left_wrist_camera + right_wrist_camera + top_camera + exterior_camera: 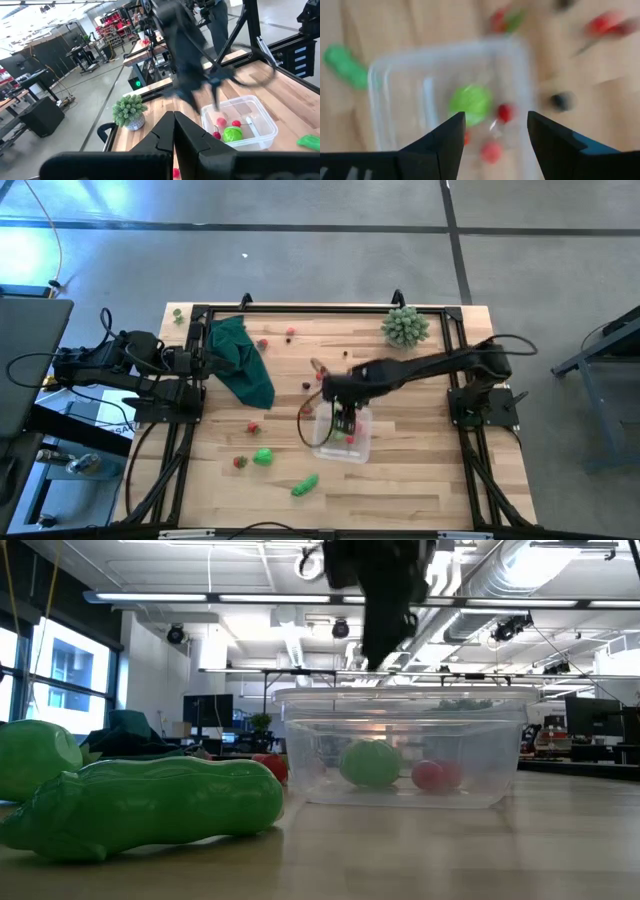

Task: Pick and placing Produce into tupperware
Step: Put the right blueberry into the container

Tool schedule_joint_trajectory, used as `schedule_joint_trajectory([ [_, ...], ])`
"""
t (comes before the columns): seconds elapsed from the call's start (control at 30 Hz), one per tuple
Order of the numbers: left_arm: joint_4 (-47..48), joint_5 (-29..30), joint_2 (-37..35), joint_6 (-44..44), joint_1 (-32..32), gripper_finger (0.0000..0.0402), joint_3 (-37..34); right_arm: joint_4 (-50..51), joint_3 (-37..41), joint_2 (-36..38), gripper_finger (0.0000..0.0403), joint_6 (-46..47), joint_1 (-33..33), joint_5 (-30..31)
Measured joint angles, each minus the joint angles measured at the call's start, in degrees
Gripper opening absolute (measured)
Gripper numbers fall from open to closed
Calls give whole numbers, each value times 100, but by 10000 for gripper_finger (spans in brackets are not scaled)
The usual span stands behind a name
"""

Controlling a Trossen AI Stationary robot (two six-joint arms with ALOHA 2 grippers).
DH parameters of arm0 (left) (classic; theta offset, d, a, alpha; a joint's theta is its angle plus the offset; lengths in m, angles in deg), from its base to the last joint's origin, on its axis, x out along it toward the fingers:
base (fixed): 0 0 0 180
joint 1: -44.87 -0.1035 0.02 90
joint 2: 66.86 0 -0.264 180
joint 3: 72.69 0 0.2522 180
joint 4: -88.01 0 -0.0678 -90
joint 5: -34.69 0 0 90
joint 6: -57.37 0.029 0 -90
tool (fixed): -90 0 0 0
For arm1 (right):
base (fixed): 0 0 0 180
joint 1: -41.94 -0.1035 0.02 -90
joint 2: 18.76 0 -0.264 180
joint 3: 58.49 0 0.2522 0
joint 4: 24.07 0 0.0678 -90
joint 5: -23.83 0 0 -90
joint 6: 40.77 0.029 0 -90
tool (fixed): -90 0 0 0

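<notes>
Several pieces of produce already lie inside the tupperware [345,438]: a round green piece [470,103] and at least two small red berries [505,112], seen both through its clear wall in the low view and from above in the right wrist view. The tupperware stands on the wooden table [420,480], toward the front of it and a little right of centre.

Directly above the tupperware hangs the right gripper [344,420], its fingers spread apart with nothing between them; it looks as if it is over the box for a drop, though no piece is seen in the gap.

Outward from the tupperware, much is left to collect. Just left of it and nearer the front edge lie a long green pod [305,484], a bright green piece [262,456] and a red berry [240,462] beside it. Another red piece [253,427] lies left of the tupperware. Farther back sit more small red and dark bits [291,333], near a dark green cloth [241,360]. A spiky pale green plant [405,326] stands behind the tupperware, at the far right.

The left gripper [173,131] waits at the table's left edge, well apart from the tupperware, fingers pressed together and empty.

My judgement: the task is under way, less than half done.
</notes>
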Motion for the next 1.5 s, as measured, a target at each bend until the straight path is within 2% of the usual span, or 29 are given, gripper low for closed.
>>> schedule_joint_trajectory([
  [0.1,1,0,1,0,1,1,-1,200,-318,225,206,-143,258,680],
  [0.2,2,0,2,0,2,1,0,354,-602,271,206,-44,720,933],
  [0.37,0,0,2,0,0,1,0,470,-632,273,206,353,1766,543],
  [0.47,1,0,2,0,2,1,0,425,-315,271,206,530,2415,280],
  [0.6,2,0,2,0,0,1,0,-319,408,271,201,372,3005,45],
  [0.77,0,0,2,0,1,1,-1,-1991,1501,268,183,-392,2948,-186],
  [0.9,2,0,2,0,2,1,0,-3120,2194,265,172,-387,2754,-84],
  [1.07,0,0,1,0,2,1,0,-3556,2674,265,165,-353,2633,599],
  [1.5,0,0,2,0,0,1,0,-4525,3475,265,165,-1233,2680,192],
])
